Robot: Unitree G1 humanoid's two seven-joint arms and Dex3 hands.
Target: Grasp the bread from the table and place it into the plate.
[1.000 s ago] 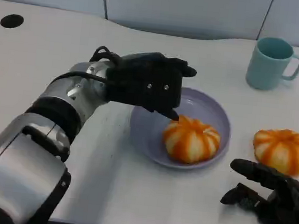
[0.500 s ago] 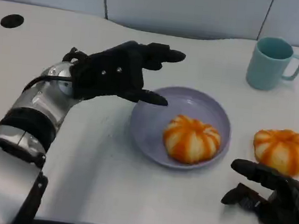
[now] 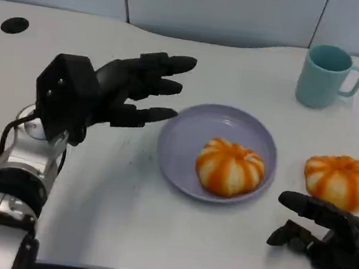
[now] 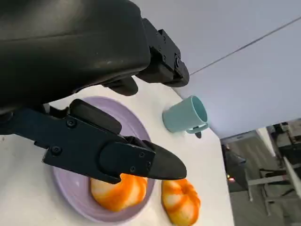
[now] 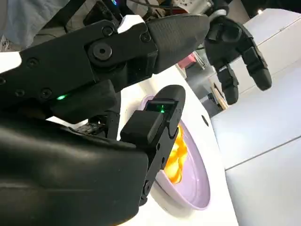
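While the lavender plate [image 3: 184, 154] sits near the middle of the white desk [image 3: 125, 219], a striped orange bread roll [image 3: 230, 167] already lies inside it, toward the plate's 5 o'clock side and touching its floor. A second striped bread roll [image 3: 340, 180] rests on the bare desk at about 3 o'clock from the plate, clear of the rim.

The left hand [image 3: 100, 94] hangs above the desk at roughly 9 o'clock from the plate, holding nothing. Its fingers [image 3: 168, 62] are spread apart and stretched out toward the plate, their tips reaching about to the rim at 10 o'clock. The roll in the plate lies well beyond those tips, off at 4 o'clock from them, with open plate floor between. From the left wrist view the same spread shows: a long black finger [image 4: 117, 155] crosses in front of the plate [image 4: 127, 127], with the roll in it [image 4: 120, 195] and the other roll [image 4: 181, 202] lying past it.

The right hand [image 3: 332, 244] rests low at the near edge of the desk, at about 5 o'clock from the plate. Its fingers [image 3: 304, 204] are loosely parted and empty, one of them pointing toward the plate; the loose roll lies just beyond them at 12 o'clock, close but not touching.

A teal mug [image 3: 327, 76] stands upright at the far side of the desk, at about 1 o'clock from the plate, its handle turned to 3 o'clock.
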